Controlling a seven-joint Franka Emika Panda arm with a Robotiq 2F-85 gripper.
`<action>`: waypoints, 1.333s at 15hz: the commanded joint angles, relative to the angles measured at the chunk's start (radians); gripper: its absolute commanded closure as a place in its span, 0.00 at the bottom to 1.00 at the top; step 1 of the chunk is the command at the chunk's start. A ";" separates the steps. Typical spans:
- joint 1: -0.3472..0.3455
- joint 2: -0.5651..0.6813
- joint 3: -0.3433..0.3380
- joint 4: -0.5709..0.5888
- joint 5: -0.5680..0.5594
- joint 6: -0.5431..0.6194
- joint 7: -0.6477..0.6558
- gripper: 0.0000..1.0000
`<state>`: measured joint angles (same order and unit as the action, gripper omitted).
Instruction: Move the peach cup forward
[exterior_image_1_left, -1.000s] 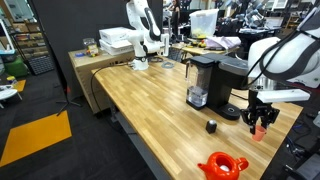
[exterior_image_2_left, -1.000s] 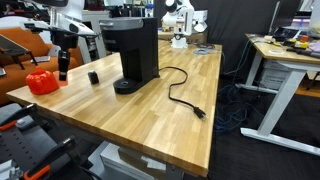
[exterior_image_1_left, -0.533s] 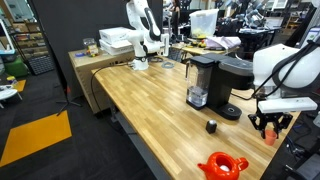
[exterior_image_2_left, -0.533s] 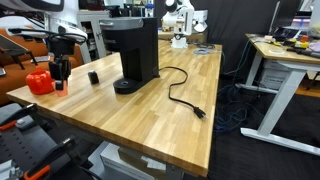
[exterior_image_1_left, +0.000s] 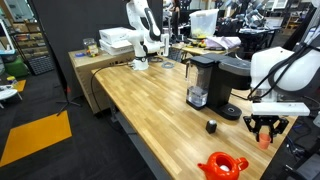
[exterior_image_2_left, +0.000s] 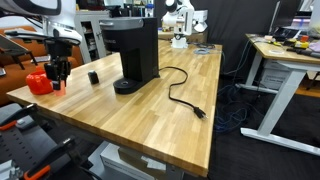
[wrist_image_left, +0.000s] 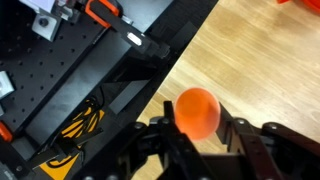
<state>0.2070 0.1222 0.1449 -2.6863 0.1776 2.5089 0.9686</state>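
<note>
The peach cup (wrist_image_left: 197, 110) is a tiny orange-peach cup sitting between my gripper's (wrist_image_left: 202, 128) two black fingers in the wrist view. The fingers are closed against its sides. In both exterior views the gripper (exterior_image_1_left: 264, 128) (exterior_image_2_left: 58, 72) hangs low over the wooden table (exterior_image_1_left: 150, 100) near its corner edge, with the cup (exterior_image_1_left: 264, 141) showing just below the fingertips. I cannot tell whether the cup touches the tabletop. The wrist view shows the table edge right beside the cup.
A black coffee maker (exterior_image_1_left: 215, 80) (exterior_image_2_left: 135, 55) stands close by, its cord (exterior_image_2_left: 185, 97) trailing over the table. A tiny black cylinder (exterior_image_1_left: 211, 126) (exterior_image_2_left: 93, 77) and a bright red round item (exterior_image_1_left: 222, 165) (exterior_image_2_left: 40, 81) sit near the gripper. Black perforated equipment (wrist_image_left: 60, 90) lies beyond the edge.
My gripper has moved toward the table's corner edge and come lower, carrying the peach cup. The other objects have not moved.
</note>
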 joint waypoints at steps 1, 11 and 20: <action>0.003 0.070 0.014 0.050 0.030 0.077 -0.021 0.84; 0.034 0.225 0.008 0.180 0.029 0.132 -0.041 0.84; 0.006 0.218 0.026 0.179 0.102 0.124 -0.139 0.21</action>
<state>0.2354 0.3463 0.1522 -2.5088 0.2328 2.6337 0.8967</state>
